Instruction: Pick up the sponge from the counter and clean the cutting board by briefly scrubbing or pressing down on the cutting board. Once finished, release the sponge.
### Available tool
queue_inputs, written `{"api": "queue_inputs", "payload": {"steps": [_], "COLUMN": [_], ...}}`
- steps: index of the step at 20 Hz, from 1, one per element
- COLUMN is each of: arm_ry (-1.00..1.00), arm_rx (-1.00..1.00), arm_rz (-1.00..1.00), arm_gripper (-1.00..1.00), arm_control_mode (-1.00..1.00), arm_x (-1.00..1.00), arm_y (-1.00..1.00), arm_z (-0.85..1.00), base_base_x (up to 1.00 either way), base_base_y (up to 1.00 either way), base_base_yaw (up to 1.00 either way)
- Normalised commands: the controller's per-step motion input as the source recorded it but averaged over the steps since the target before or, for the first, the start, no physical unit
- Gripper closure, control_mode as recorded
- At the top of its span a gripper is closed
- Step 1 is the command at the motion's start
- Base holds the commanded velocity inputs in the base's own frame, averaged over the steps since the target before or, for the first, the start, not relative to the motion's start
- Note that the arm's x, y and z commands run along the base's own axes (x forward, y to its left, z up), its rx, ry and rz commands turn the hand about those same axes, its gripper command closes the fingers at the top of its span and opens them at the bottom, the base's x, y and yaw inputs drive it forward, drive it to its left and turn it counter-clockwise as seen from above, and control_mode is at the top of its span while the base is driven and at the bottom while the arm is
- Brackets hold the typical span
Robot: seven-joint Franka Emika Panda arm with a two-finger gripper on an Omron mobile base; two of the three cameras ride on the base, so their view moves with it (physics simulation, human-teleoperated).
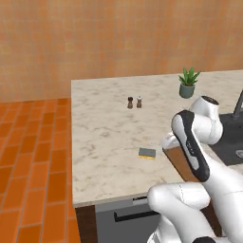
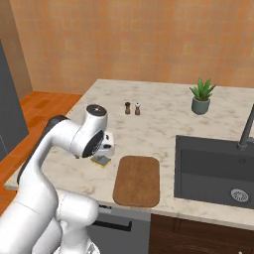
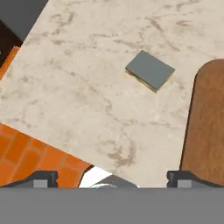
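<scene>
Sponge (image 3: 150, 70) is lying flat on the tabletop (image 1: 104, 137), grey-green side up with a sliver of yellow showing along its edge, and nothing is touching it. The gripper (image 3: 113, 178) hangs above the tabletop with its two dark fingertips (image 3: 43, 178) spread wide apart and nothing between them, so it's open and empty. In the hand view the sponge sits well ahead of the fingertips, a bit toward the cutting board (image 3: 209, 127). From the right base view the sponge (image 2: 101, 160) is just beside the cutting board (image 2: 138, 180), close to its left edge but not touching, near the board's far corner. The sink (image 2: 218, 171) sits on the other side of the board from the sponge. Farther back from the sponge are two small shakers (image 2: 132, 108) standing next to each other, and a potted plant (image 2: 201, 96) stands beyond the sink, near the faucet (image 2: 246, 130).
</scene>
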Motion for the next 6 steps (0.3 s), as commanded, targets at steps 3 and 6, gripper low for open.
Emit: {"api": "queue_inputs", "payload": {"steps": [3, 6], "arm_ry": [-0.16, -0.24], "arm_rx": [0.05, 0.02], "arm_rz": [-0.31, -0.27], "arm_gripper": [-1.0, -1.0], "arm_control_mode": [-1.0, -1.0], "arm_x": [-1.0, -1.0], "arm_y": [0.0, 0.0], "arm_z": [0.57, 0.5], "base_base_x": [0.0, 0.0], "base_base_y": [0.0, 0.0], "base_base_yaw": [0.0, 0.0]}}
